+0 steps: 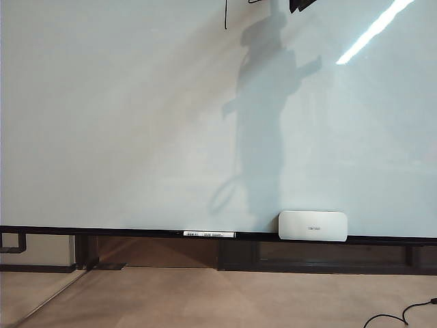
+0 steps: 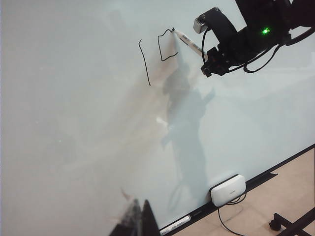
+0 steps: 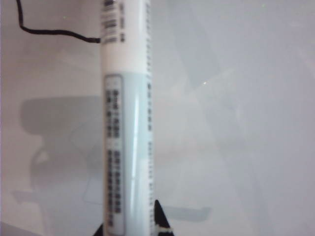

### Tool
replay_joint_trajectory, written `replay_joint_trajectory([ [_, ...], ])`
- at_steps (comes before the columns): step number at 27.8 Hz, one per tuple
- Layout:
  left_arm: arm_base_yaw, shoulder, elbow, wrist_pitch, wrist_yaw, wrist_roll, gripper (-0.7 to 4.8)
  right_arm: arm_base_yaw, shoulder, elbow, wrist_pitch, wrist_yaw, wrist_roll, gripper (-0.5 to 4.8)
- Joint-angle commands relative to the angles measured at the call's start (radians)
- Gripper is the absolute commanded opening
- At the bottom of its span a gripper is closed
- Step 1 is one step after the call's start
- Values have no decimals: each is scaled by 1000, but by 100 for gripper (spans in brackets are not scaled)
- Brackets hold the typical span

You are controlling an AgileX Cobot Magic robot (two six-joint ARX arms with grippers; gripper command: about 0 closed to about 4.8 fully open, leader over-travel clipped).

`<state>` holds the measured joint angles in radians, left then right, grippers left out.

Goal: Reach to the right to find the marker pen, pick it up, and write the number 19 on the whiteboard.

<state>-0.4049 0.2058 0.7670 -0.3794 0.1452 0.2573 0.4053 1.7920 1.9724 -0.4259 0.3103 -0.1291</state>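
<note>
my right fingers [image 2: 209, 58] are clamped on the marker pen [image 2: 189, 43], a slim white cylinder with a pale blue label of blurred print, its tip touching the glossy white-grey whiteboard [image 2: 74, 137] high up. my right arm reaches in from the upper corner in the left wrist view, dark and cabled, with one green light. of the number 19 [image 2: 158, 54] i count two thin black marks: one slightly bent upright stroke and, just beside it, an angular loop not yet closed at the pen tip. on the board's dark lower frame sit one rounded white eraser [image 1: 313, 225] and one second pen [image 1: 209, 234]. my left fingers [image 2: 137, 222] show only as a dark blur low in their own view; i cannot tell their state.
</note>
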Motion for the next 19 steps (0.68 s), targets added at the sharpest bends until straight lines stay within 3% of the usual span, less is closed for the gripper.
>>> replay_joint_trajectory([
  [1, 0, 1, 5, 11, -3, 1, -5, 1, 0, 4, 8, -16, -2, -2],
  [19, 0, 0, 5, 11, -3, 0, -5, -8, 40, 4, -154, -18, 29, -2],
])
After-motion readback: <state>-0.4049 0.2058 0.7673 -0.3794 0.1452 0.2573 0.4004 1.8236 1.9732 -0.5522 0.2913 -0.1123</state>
